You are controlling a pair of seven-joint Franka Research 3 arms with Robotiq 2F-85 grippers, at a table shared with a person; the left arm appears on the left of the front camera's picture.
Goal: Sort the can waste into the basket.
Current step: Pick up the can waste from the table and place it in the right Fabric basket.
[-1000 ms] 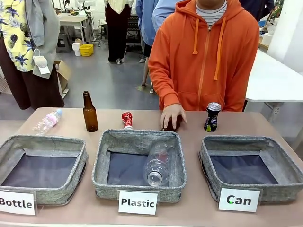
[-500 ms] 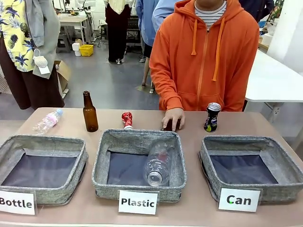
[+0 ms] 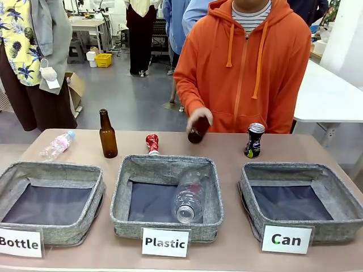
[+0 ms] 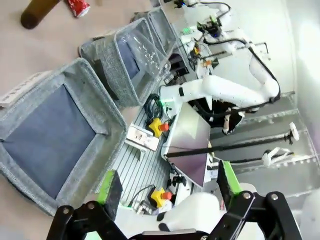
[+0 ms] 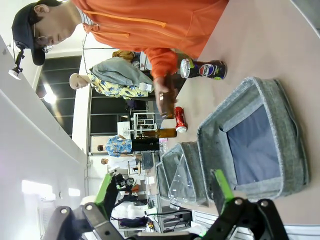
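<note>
Black with a silver top, one can (image 3: 254, 140) stood upright at the table's far side, just behind the far rim of the Can basket (image 3: 300, 168), which held nothing. The crushed red can (image 3: 152, 143) lay well to its left, just behind the Plastic basket (image 3: 164, 161). With both cans on the table, we judged the can sorting not yet begun.

We saw the left gripper (image 4: 167, 179) and the right gripper (image 5: 164, 185) spread wide, nothing between their green pads. The next move, we thought, called for the right arm to reach across the basket and close on the black can.

A person's hand (image 3: 198, 122) held a dark brown object (image 3: 197, 135), likely a bottle, above the table between the two cans. We would want it out of the way first.

An upright brown bottle (image 3: 107, 134) stood left of the red can, and a clear bottle (image 3: 189, 196) lay in the Plastic basket. The tan table (image 3: 229, 187) also carried the Bottle basket (image 3: 51, 167). Beyond it we saw a grey-floored workroom with other people.
</note>
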